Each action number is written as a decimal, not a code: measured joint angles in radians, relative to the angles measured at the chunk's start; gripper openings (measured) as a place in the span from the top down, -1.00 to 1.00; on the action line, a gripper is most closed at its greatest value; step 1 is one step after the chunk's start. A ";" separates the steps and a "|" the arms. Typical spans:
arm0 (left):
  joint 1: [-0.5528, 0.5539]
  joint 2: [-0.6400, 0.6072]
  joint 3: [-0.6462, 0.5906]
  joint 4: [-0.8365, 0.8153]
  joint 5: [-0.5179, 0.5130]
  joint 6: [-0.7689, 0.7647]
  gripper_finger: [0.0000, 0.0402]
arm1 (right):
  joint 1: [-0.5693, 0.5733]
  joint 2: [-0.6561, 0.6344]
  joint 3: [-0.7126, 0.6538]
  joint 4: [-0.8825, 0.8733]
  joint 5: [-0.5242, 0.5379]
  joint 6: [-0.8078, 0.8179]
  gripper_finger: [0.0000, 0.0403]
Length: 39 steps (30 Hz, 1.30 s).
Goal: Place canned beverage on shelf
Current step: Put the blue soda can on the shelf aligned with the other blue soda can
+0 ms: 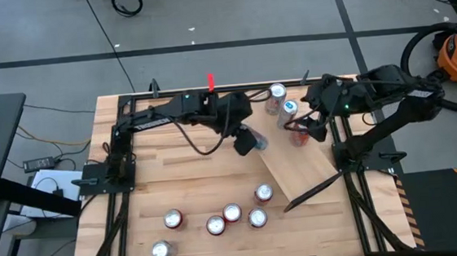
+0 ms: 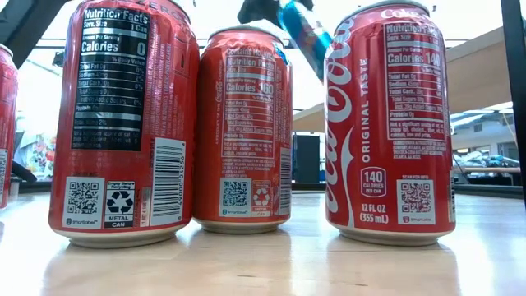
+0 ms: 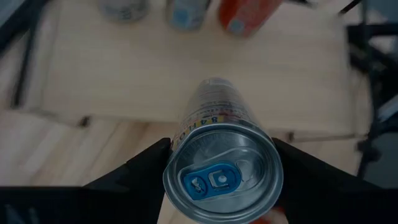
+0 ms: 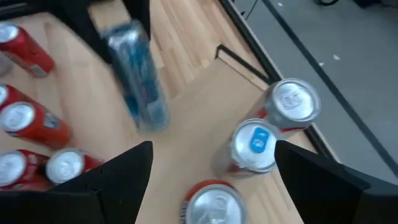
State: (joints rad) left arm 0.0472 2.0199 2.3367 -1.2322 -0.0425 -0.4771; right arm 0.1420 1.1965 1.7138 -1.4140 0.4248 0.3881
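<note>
Low view crops left hand (image 3: pixel 217 186) clamping blue can (image 2: pixel 306 33); right hand (image 4: pixel 211 180) apart.

Three red cans fill the low view. The left can (image 2: pixel 123 123) reads "Nutrition Facts", "Calories 0", with "METAL CAN" beside a recycling sign and "smartlabel" under a QR code. The middle can (image 2: pixel 244 127) also carries a nutrition panel, its calorie figure too small to be sure of. The right can (image 2: pixel 386 123) shows "Coca-Cola" script, "ORIGINAL TASTE", "Calories 140", "140 CALORIES PER CAN", "12 FL OZ (355 mL)". Digits on the slim can (image 3: pixel 214 143) in the left wrist view stay unreadable.
</note>
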 joint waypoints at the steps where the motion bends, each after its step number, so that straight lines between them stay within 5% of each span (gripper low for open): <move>1: 0.004 0.005 -0.002 0.013 0.022 0.001 -0.25 | -0.015 0.000 0.000 0.003 0.000 -0.006 -0.72; 10: 0.030 0.019 0.001 0.078 0.008 0.195 -0.25 | -0.076 -0.020 0.000 0.155 0.017 -0.051 -0.72; 15: 0.062 0.017 0.001 0.089 0.005 0.356 -0.25 | -0.103 -0.021 0.000 0.169 -0.146 -0.092 -0.72; 19: 0.081 -0.013 0.001 0.086 0.010 0.445 -0.25 | -0.072 -0.001 0.000 0.170 -0.162 -0.127 -0.72; 30: 0.098 -0.060 0.002 0.050 0.010 0.527 -0.25 | -0.076 0.185 -0.001 0.282 -0.118 -0.266 -0.76; 39: 0.077 -0.091 0.002 0.018 0.011 0.535 -0.25 | -0.141 0.260 -0.001 0.392 -0.187 -0.303 -0.94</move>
State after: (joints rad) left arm 0.1242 1.9293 2.3386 -1.2144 -0.0319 0.0574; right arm 0.0012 1.4566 1.7130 -1.0224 0.2379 0.0846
